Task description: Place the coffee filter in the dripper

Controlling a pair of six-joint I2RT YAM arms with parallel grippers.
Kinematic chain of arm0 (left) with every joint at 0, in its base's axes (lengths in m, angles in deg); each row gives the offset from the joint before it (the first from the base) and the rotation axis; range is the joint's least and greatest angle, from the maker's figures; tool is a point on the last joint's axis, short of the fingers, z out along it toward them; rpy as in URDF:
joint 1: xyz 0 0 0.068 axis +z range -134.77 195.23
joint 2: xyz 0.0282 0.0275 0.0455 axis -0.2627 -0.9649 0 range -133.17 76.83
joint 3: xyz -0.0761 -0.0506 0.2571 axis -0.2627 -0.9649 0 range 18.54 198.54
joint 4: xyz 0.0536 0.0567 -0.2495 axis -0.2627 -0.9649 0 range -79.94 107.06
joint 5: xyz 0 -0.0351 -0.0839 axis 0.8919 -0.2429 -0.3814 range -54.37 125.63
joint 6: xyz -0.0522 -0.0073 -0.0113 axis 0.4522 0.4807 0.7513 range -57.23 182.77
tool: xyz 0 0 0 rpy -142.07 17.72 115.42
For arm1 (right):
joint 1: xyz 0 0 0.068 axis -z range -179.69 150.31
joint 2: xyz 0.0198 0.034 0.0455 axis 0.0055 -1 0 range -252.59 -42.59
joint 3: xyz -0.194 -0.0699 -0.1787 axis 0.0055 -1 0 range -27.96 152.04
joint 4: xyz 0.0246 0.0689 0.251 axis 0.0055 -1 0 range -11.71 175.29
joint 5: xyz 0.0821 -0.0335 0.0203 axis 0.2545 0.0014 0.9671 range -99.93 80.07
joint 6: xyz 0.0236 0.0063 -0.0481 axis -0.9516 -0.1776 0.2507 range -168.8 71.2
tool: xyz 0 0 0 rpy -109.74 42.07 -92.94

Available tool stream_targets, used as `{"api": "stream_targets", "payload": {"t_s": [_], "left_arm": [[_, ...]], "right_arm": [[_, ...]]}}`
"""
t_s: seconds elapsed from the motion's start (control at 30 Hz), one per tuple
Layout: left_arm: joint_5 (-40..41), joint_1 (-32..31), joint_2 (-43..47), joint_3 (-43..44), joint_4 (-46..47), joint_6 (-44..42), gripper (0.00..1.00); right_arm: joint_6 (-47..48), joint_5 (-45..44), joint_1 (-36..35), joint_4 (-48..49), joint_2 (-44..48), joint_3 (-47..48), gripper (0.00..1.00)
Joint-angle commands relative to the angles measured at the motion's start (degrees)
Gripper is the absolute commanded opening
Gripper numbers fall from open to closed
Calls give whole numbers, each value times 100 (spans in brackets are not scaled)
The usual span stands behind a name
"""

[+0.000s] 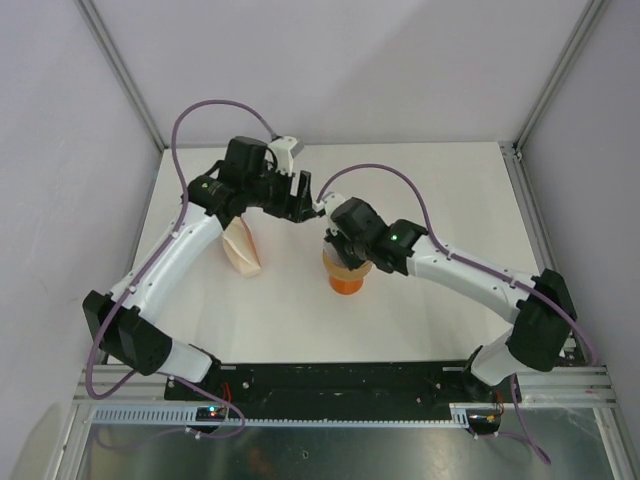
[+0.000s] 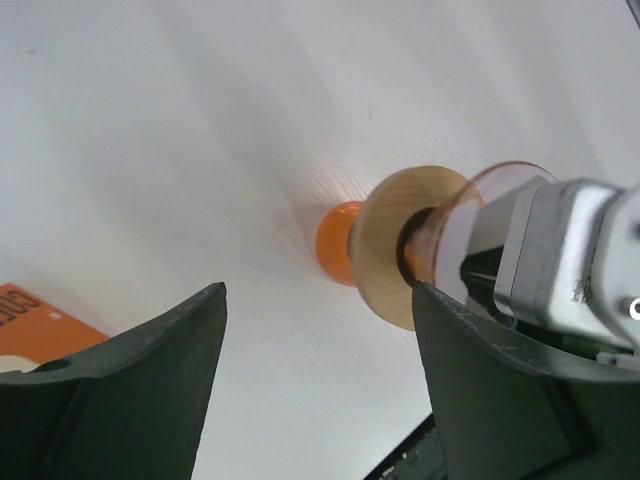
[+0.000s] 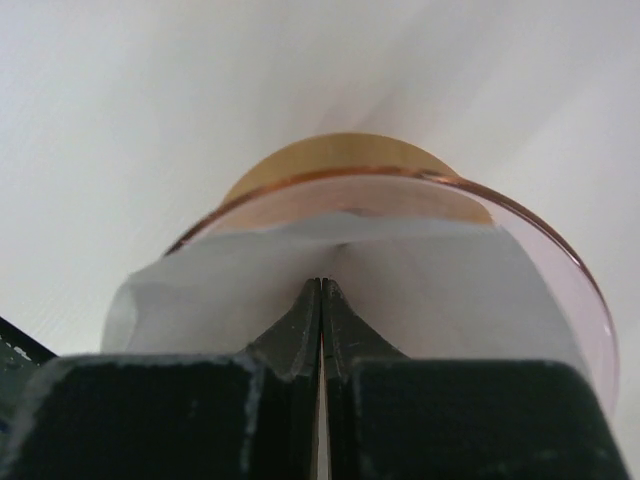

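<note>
The dripper point(image 3: 560, 270), a pinkish translucent funnel with a wooden collar point(image 2: 385, 240), sits on a small orange cup point(image 2: 338, 242) at mid table point(image 1: 347, 272). The white paper coffee filter point(image 3: 200, 290) lies inside the dripper's mouth and spreads to both sides of my right gripper point(image 3: 321, 282). That gripper is shut, its tips pinching a crease of the paper just inside the rim. My left gripper point(image 2: 320, 290) is open and empty. It hovers above the table, just left of the dripper point(image 1: 305, 205).
A cream wedge-shaped stack of folded filters point(image 1: 242, 250) lies on the table left of the dripper, under my left arm. An orange printed package point(image 2: 30, 315) shows at the lower left of the left wrist view. Metal frame posts stand at the table's far corners.
</note>
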Motion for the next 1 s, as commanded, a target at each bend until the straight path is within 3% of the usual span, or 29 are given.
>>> {"api": "stream_targets", "payload": {"t_s": [0.0, 0.4, 0.57, 0.97], "left_arm": [[45, 393, 288, 184, 68, -331, 80], [73, 833, 328, -133, 84, -432, 81], [-6, 907, 317, -177, 100, -418, 81], [-114, 980, 359, -229, 113, -396, 81]], "right_arm": [[148, -27, 27, -580, -482, 599, 0], [-10, 92, 34, -2040, -1599, 2233, 0], [-124, -352, -44, -2579, -1792, 2721, 0], [66, 320, 193, -1903, -1885, 2133, 0]]}}
